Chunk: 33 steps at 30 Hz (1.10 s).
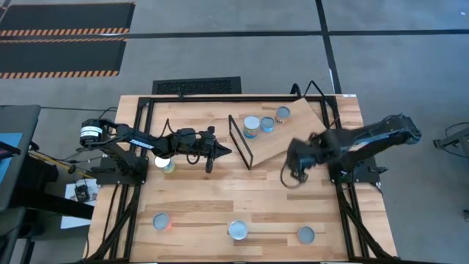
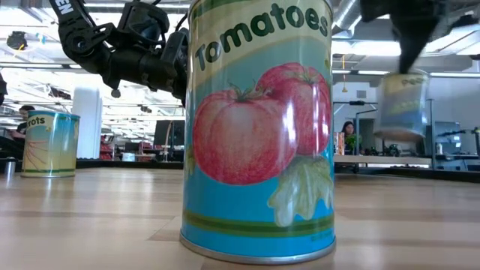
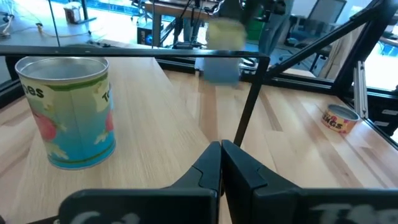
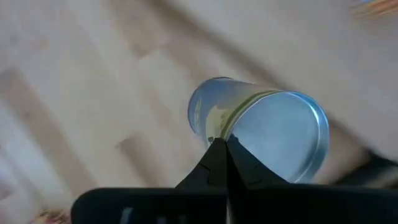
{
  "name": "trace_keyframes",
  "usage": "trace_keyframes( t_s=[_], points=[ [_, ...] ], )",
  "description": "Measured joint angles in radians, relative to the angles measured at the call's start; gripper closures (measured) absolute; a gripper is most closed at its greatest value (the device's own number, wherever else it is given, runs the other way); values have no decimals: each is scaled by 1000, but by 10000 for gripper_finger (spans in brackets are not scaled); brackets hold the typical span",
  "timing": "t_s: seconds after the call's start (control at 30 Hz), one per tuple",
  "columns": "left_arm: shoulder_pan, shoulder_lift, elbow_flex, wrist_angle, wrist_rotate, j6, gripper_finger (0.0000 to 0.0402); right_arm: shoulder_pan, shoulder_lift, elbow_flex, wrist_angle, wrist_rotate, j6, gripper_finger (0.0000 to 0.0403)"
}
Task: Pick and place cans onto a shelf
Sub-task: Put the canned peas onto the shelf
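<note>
The shelf [image 1: 289, 136] is a light-wood board lying aslant at the table's far right, with its black wire frame end [image 1: 239, 141] toward the middle. Three cans [image 1: 251, 126] stand on it. One of them, teal, shows in the left wrist view [image 3: 65, 112]. My right gripper [image 1: 297, 163] is over the shelf's near edge, shut on a can [image 2: 403, 105] that hangs blurred in the air. My left gripper [image 1: 220, 152] is shut and empty, just left of the wire frame [image 3: 249, 93]. Another can [image 1: 168, 163] stands under my left arm. My right gripper holds the can at the rim [image 4: 231, 138] of its silver end, and its fingers [image 4: 214, 163] are almost together there. Whether one finger is inside the can, I cannot tell. The fingers come from above. The can hangs below them, clear of the table [image 2: 403, 131].
Three more cans stand along the table's near edge: one at the left [image 1: 161, 221], a tomato can [image 1: 238, 230] that fills the low view [image 2: 259, 127], and one at the right [image 1: 305, 235]. A small orange-labelled can [image 3: 339, 118] shows farther off. Black frame rails run along both table sides.
</note>
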Motion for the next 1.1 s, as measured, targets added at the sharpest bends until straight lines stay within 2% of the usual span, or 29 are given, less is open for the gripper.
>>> trace_keyframes(
  t_s=[0.1,0.23,0.37,0.43,0.57,0.73,0.87,1.1],
  points=[
    [0,0,0,0,-1,1,401,-128,14,67,-69,77,-131,396],
    [0,0,0,-5,-1,2,401,-354,13,92,-32,100,-359,399],
    [-9,0,0,-6,-2,6,401,-585,13,90,24,94,-582,399],
    [-12,0,0,-6,-2,7,401,-693,13,82,67,51,-679,399],
    [-17,0,0,-6,-3,8,401,-854,20,82,158,-5,-838,399],
    [-16,0,0,-6,-6,8,401,-958,89,83,215,-92,-953,399],
    [-17,0,0,-11,-10,5,401,-988,166,82,228,-92,-1006,399],
    [-31,0,0,-17,-21,10,401,-1031,227,82,267,-102,-1058,398]
  ],
)
